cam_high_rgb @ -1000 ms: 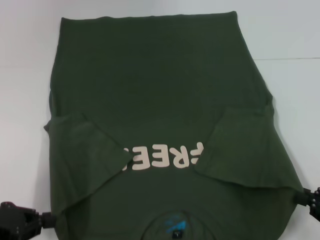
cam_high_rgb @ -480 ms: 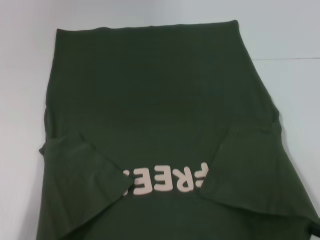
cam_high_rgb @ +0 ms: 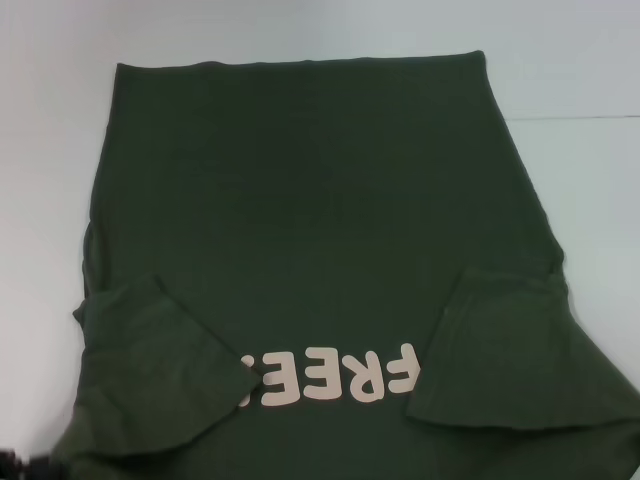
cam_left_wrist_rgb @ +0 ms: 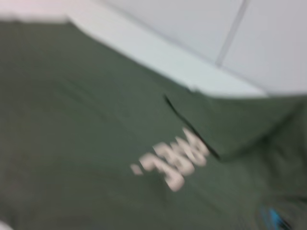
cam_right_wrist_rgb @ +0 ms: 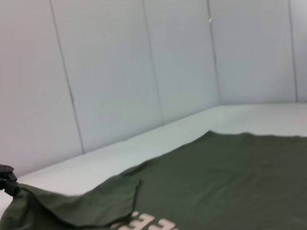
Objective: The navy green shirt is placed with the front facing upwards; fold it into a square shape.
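Both sleeves: folded inward over the navy green shirt; cream lettering between them
Surroundings: white table; panelled wall
Left gripper: at the shirt's near corner; fingers cannot be made out

Support: white table, bare surface showing along the far edge and down both sides.
On table: navy green shirt, spread flat, front up, hem at far end.
Sleeves: both folded inward over the body, left and right of the cream lettering.
Lettering: near centre, partly covered by the left sleeve.
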### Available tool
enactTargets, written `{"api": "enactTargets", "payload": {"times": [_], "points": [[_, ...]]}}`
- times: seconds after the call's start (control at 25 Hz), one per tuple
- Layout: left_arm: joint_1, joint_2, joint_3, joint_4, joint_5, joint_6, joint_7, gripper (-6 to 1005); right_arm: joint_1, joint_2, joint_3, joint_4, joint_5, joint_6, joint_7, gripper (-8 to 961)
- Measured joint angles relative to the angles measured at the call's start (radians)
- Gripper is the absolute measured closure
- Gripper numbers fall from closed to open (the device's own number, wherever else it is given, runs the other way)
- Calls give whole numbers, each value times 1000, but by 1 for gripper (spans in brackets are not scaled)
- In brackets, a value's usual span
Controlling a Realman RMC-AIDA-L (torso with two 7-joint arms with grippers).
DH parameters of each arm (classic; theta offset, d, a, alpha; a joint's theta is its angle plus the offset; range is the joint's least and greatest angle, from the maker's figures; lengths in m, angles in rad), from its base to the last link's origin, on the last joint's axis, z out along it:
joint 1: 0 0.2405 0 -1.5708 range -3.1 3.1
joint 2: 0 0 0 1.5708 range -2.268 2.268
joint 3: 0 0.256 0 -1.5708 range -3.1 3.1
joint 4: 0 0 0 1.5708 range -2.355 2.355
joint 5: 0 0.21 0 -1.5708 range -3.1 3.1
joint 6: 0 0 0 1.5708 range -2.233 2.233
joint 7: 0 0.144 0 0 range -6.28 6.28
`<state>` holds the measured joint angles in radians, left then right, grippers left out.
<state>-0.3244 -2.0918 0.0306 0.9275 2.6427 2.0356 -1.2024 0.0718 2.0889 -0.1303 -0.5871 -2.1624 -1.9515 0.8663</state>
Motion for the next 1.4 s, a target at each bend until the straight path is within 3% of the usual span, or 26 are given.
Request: {"api": "enactTargets", "payload": {"times": [0.12, 0.56, 0.92, 1.4], "points": [[-3, 5, -66, -38, -87, -26, 5, 979, 17, 0, 67, 23, 3, 3, -7, 913], [6, 6, -136, -150, -250, -90, 13, 980, 95, -3, 267, 85, 7, -5, -11, 912], [10, -1, -152, -202, -347, -80, 28, 979, 137, -1, 300, 148, 89, 5, 8, 912], [27, -20, -153, -233, -361, -99, -6, 980, 146, -4, 302, 176, 231, -31, 79, 913]]}}
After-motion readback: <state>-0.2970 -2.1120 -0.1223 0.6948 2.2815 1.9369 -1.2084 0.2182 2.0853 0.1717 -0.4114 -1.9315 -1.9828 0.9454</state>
